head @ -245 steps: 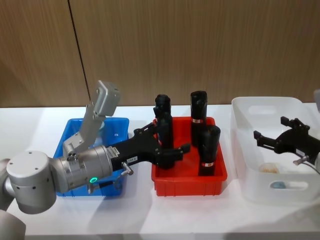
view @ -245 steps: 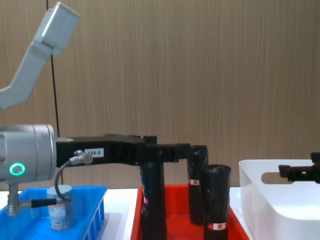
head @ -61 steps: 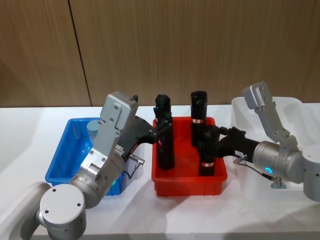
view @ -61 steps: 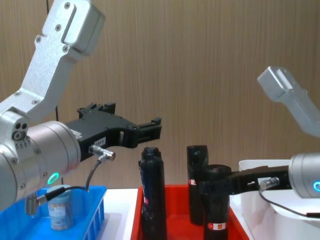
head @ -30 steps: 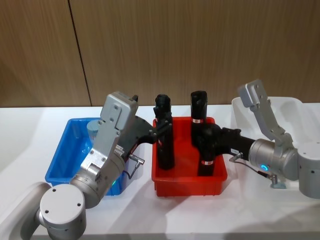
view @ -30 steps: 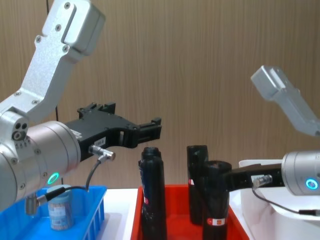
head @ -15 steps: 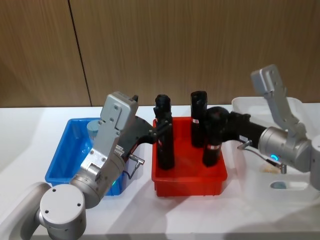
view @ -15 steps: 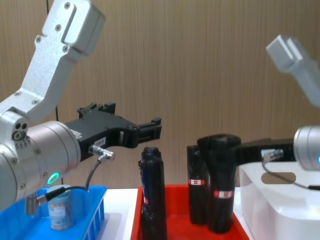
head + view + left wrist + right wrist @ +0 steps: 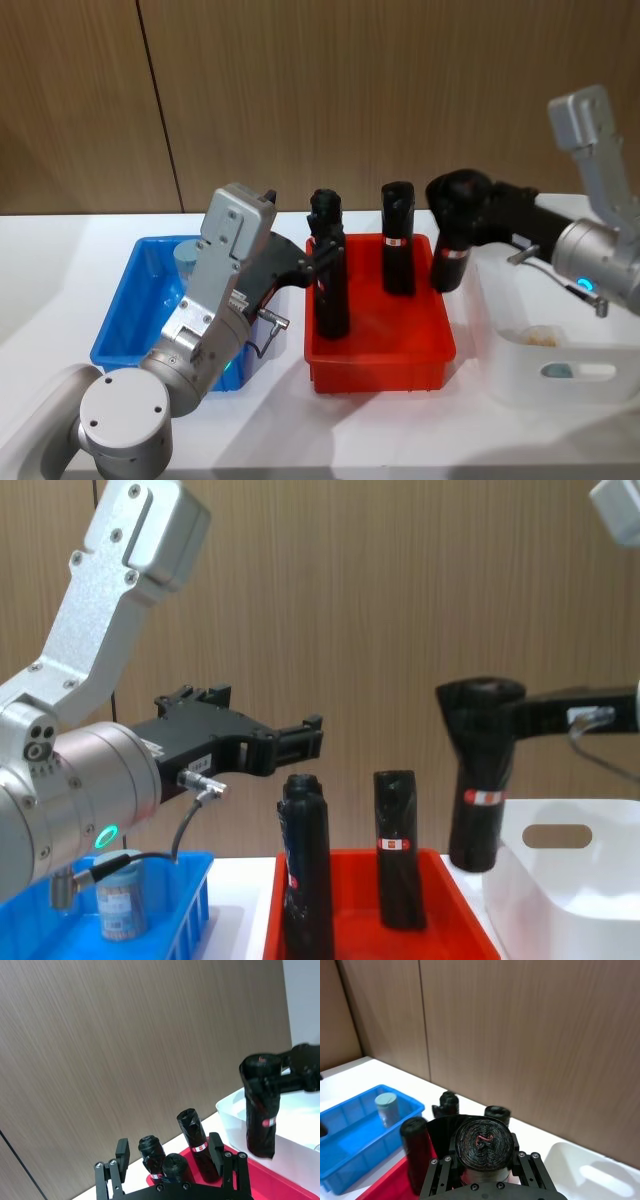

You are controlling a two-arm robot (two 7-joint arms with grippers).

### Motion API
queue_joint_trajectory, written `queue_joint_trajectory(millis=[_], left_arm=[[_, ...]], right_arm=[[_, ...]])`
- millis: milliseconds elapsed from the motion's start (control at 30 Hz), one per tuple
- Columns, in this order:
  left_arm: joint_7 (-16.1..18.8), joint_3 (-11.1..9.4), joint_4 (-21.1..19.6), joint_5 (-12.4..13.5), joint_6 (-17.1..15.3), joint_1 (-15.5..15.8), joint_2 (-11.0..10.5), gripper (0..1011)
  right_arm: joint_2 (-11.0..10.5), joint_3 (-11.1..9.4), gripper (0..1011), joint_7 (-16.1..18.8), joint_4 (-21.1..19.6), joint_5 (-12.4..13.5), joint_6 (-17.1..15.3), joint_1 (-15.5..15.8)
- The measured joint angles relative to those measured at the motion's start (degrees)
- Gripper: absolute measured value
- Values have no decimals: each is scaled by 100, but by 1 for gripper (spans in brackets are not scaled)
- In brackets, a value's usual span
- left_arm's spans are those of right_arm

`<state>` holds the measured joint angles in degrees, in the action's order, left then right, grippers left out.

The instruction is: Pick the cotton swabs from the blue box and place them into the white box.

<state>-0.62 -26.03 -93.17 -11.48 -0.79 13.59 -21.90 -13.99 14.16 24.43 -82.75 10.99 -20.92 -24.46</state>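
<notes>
One cotton swab tub (image 9: 186, 259) with a dusty-blue lid stands at the far end of the blue box (image 9: 128, 305), and shows too in the chest view (image 9: 122, 894) and right wrist view (image 9: 386, 1108). My left gripper (image 9: 318, 258) hangs open above the blue box's right side, next to a black roll, holding nothing. My right gripper (image 9: 468, 205) is shut on a tall black roll (image 9: 452, 245), held in the air between the red tray and the white box (image 9: 556, 358). A pale swab tub (image 9: 541, 337) lies inside the white box.
The red tray (image 9: 380, 362) sits between the two boxes with three black rolls (image 9: 329, 275) (image 9: 398, 252) upright in it. A wooden wall stands behind the white table. My left arm's bulk covers the blue box's near right part.
My right gripper has lifted the black roll up out of the red tray and carried it right, towards the white box. The left arm has risen a little and turned.
</notes>
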Motion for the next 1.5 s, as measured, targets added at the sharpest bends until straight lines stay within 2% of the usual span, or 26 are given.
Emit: queue_joint_trajectory(millis=[333, 567, 833, 1200, 1367, 1467, 1500], left_arm=[[0, 0, 0, 0, 0, 0, 0, 1003], [0, 0, 0, 0, 0, 0, 0, 1003], [0, 0, 0, 0, 0, 0, 0, 1003], [0, 0, 0, 0, 0, 0, 0, 1003], [0, 0, 0, 0, 0, 0, 0, 1003], [0, 0, 0, 0, 0, 0, 0, 1003], [0, 0, 0, 0, 0, 0, 0, 1003]], right_arm=[[-212, -225, 542, -152, -261, 55, -9, -22], [-337, -344, 542, -243, -303, 36, 29, -50], [-432, -417, 542, -325, -139, -87, 121, -54], [-472, -428, 543, -403, 299, -218, 273, -42], [-465, -409, 671, -425, 464, -234, 339, -35], [-461, -403, 803, -438, 514, -238, 363, -30], [-460, -400, 803, -447, 541, -241, 379, -26]])
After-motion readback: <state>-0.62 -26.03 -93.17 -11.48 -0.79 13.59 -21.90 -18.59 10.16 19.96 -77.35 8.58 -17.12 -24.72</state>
